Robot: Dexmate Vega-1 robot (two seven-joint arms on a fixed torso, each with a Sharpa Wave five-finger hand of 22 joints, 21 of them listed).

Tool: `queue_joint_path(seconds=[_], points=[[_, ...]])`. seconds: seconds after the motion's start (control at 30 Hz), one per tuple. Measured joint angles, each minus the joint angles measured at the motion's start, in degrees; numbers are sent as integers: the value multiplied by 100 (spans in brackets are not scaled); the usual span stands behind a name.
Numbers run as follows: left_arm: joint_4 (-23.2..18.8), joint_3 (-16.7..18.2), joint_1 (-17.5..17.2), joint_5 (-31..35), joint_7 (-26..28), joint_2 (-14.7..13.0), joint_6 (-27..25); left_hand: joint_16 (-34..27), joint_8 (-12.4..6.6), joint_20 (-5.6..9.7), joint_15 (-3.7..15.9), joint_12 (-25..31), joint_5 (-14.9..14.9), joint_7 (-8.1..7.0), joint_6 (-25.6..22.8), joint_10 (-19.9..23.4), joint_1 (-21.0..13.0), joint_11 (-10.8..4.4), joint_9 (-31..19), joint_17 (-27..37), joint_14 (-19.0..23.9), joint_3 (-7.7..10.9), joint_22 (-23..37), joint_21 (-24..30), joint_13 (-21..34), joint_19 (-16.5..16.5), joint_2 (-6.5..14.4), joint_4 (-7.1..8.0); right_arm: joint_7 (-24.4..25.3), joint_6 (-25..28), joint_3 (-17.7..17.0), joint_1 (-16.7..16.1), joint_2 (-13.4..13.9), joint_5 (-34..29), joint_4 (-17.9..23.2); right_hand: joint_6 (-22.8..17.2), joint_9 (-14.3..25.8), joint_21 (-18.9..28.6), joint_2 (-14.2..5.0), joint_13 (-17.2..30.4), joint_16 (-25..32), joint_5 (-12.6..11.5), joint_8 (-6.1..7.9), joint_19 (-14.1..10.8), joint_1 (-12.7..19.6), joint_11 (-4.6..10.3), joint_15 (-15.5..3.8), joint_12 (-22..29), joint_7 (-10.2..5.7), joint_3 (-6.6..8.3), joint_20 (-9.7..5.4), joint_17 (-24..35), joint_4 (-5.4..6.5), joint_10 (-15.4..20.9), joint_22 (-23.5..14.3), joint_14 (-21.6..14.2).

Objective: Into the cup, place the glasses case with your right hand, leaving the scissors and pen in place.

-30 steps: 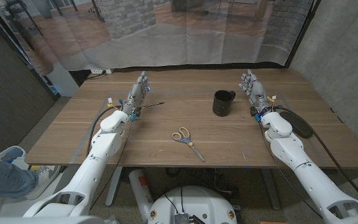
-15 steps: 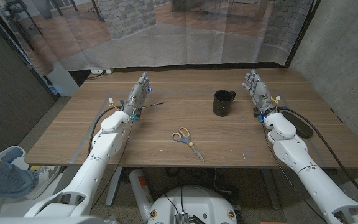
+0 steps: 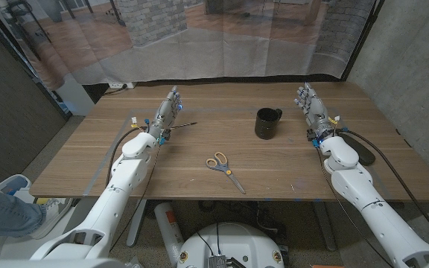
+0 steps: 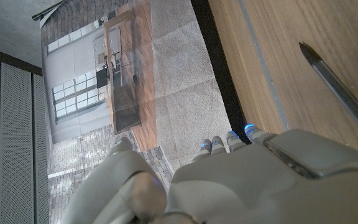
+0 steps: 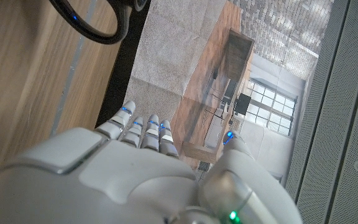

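On a wooden worktop (image 3: 110,160), a black cup (image 3: 267,123) stands right of centre, its handle turned toward the robot's right. A pair of scissors (image 3: 223,169) with pale handles lies near the middle, closer to the front edge, blades pointing toward the robot's right. A pen (image 3: 182,125) lies just beside the left hand (image 3: 167,115); in the left wrist view it (image 4: 340,90) shows as a dark, slim rod on the wood, apart from the hand (image 4: 247,177).

The glasses case (image 3: 364,152), a dark oblong, lies near the worktop's right edge, beside the right forearm and well apart from the cup. It is partly hidden by the arm.

The right hand (image 3: 313,110) is raised near the far right of the worktop, to the right of the cup, fingers (image 3: 304,94) straight and held apart, grasping nothing. The right wrist view shows its fingers (image 5: 143,129) extended toward the worktop's far edge, with the black cup's handle showing above the wood. The left hand is likewise released, fingers stretched out and holding nothing.
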State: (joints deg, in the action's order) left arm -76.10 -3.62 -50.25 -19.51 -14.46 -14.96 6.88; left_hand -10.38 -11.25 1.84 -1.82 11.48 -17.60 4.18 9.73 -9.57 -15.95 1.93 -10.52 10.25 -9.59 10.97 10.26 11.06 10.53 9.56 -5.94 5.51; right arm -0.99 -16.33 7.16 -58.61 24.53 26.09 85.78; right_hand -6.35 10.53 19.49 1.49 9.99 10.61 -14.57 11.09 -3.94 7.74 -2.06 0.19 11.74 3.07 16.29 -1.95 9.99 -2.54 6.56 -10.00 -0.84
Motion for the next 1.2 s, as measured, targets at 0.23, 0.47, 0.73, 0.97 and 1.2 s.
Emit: queue_joint_path(seconds=[0.23,0.47,0.73,0.97,1.2], points=[[-46,-14,-10,21,0,0,-19,0,0,0,0,0,0,0,0,0,-30,0,0,0,0,0,0,0,0,0,30,0,36,-11,-59,-85,27,-17,66,0,0,-21,0,30,0,0,0,0,0,22,0,0,0,0,0,0,0,22,0,0],[-72,-20,-27,31,3,0,-31,0,0,0,0,0,0,0,0,0,-53,0,0,0,0,0,-1,0,-1,0,53,0,77,-27,-94,-147,44,-51,115,-32,0,-43,-23,30,0,0,0,0,22,31,21,0,-32,20,0,0,-19,31,0,-20],[-84,-31,-35,39,-6,-14,-33,0,0,0,0,0,0,0,0,0,-53,0,0,0,0,0,-1,0,-1,0,53,0,153,-32,-166,-288,108,-134,278,-32,0,-66,-15,29,0,0,0,0,75,30,21,0,-32,-1,0,0,-47,31,0,-20],[-110,-34,-39,48,-16,-23,-33,0,0,0,0,0,1,0,0,0,-75,0,0,0,0,-23,-1,0,-1,0,75,-23,223,-27,-244,-413,160,-193,427,-94,0,-66,-46,29,0,0,0,0,105,52,-10,0,-31,16,0,0,-63,52,1,-51],[-122,-49,-37,61,-21,-34,-46,0,0,0,0,0,1,0,0,0,-75,0,0,0,0,-23,-1,0,-1,0,75,-23,282,-11,-314,-505,188,-227,510,-93,-1,-88,-46,29,0,0,0,0,105,72,-10,0,-31,24,0,0,-71,72,1,-51]])
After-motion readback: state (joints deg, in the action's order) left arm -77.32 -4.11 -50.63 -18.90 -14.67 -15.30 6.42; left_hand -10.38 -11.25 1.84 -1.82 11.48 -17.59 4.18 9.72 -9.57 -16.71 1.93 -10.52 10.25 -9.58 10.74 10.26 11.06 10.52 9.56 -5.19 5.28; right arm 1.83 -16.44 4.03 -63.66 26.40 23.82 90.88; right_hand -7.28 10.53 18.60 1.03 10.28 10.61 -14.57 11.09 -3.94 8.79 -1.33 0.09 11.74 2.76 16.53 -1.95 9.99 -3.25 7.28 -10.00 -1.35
